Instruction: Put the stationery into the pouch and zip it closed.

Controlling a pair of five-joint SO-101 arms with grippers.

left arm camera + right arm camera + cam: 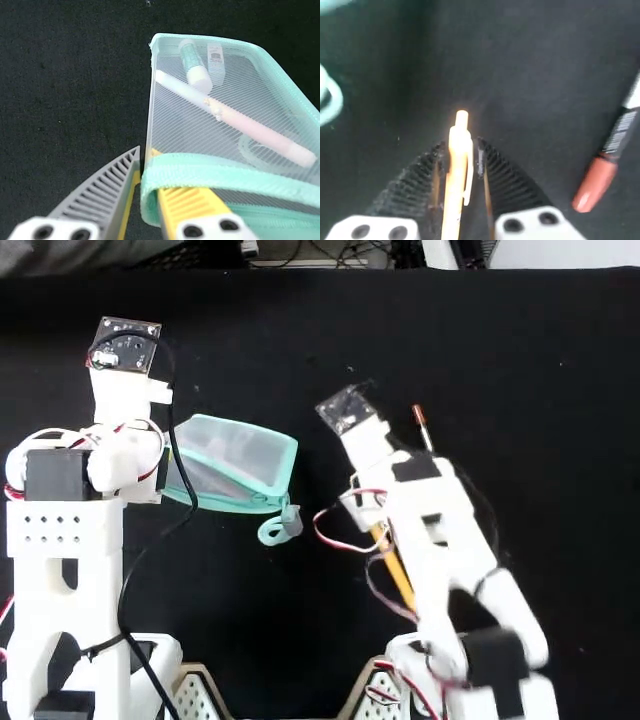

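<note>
We find the left gripper (144, 161) closed on the pouch (225, 85) rim, the pouch extending ahead of it. The right gripper (461, 150) clamps an orange pen (460, 134); a second pen (614, 145) lies on the bench (540, 60) beside it.

We see the right arm (440, 530) hiding part of the orange pen (399, 575); the left arm (120, 455) covers the nine-o'clock end of the pouch (240, 465).

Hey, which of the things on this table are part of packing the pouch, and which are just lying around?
Part of the job:
pouch, held by the left hand
orange pen in the right hand
brown-tipped pen on the black cloth
pink pen already inside the pouch

Just lying about:
cables beyond the cloth
</note>
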